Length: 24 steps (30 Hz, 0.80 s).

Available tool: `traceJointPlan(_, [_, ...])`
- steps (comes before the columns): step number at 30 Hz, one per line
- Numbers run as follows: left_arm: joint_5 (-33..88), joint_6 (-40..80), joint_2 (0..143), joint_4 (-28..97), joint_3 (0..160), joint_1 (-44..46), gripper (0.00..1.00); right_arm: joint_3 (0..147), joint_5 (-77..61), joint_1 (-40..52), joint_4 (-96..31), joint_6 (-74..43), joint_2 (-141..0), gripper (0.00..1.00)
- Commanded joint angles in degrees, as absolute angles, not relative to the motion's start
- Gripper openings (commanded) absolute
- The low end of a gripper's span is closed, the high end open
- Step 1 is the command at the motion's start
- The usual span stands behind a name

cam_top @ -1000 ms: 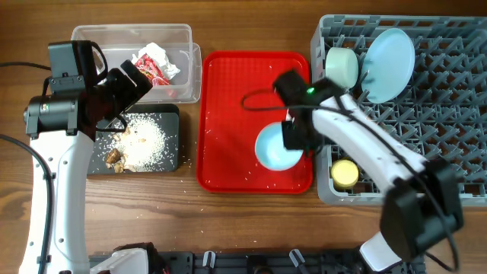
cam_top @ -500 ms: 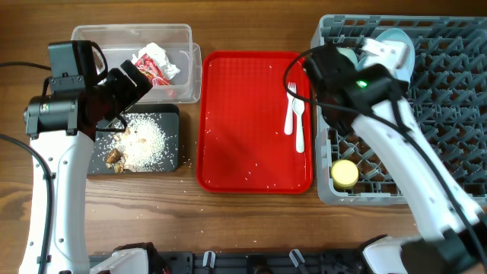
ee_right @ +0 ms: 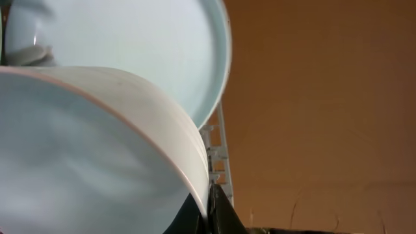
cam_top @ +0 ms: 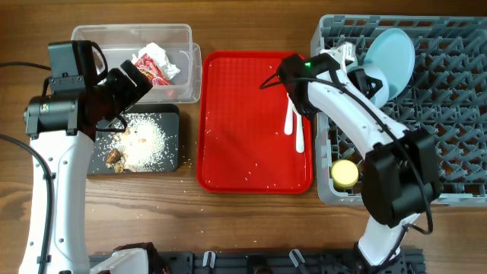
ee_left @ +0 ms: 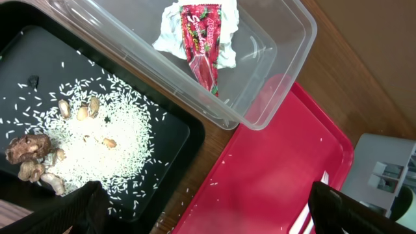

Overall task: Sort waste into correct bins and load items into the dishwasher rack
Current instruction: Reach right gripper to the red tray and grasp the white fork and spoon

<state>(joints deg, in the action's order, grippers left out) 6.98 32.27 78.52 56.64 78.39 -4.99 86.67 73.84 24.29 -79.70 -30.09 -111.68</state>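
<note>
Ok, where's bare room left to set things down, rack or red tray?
Rack: open pegs right of the plate and yellow cup, to its right edge. Red tray: free left of the fork and spoon. Crowded: the rack's far-left corner, where the right gripper holds the light blue bowl beside the plate.

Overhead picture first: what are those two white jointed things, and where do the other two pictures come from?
They are two robot arms at a wooden table, filmed from above. The other pictures come from a camera on each wrist. The left hand is open and empty, above a black tray of rice and a clear tub holding a napkin and red wrapper. The right hand pinches the rim of a light blue bowl at the grey dishwasher rack, beside a pale blue plate. A white fork and spoon lie on the red tray.
</note>
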Motion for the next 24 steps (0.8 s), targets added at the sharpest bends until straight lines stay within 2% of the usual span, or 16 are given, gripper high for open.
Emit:
traceJointPlan(1, [7.4, 32.4, 78.5, 56.7, 78.7, -5.4, 1.0, 83.1, 73.0, 23.5, -79.3, -30.0, -113.1, 0.04])
traceJointPlan(7, [7.4, 32.4, 78.5, 56.6, 78.7, -5.4, 1.0, 80.5, 73.4, 23.6, -76.8, -29.4, -113.1, 0.04])
traceJointPlan(11, [7.4, 32.4, 78.5, 56.7, 78.7, -5.4, 1.0, 80.6, 68.8, 25.4, -77.1, -25.2, -112.9, 0.04])
traceJointPlan(14, [7.4, 32.4, 78.5, 56.6, 78.7, -5.4, 1.0, 80.6, 65.8, 28.7, -78.0, -25.0, -112.3, 0.1])
traceJointPlan(15, [7.4, 32.4, 78.5, 56.6, 78.7, -5.4, 1.0, 80.6, 65.0, 30.2, -78.2, -25.0, -112.0, 0.24])
traceJointPlan(17, [7.4, 32.4, 78.5, 56.6, 78.7, -5.4, 1.0, 80.6, 64.2, 32.1, -78.3, -25.0, -111.4, 0.4])
traceJointPlan(19, [7.4, 32.4, 78.5, 56.7, 78.7, -5.4, 1.0, 80.6, 63.5, 33.6, -78.3, -25.0, -110.8, 0.61])
traceJointPlan(24, [7.4, 32.4, 78.5, 56.6, 78.7, -5.4, 1.0, 85.5, 58.3, 34.0, -79.0, -24.1, -106.0, 0.9])
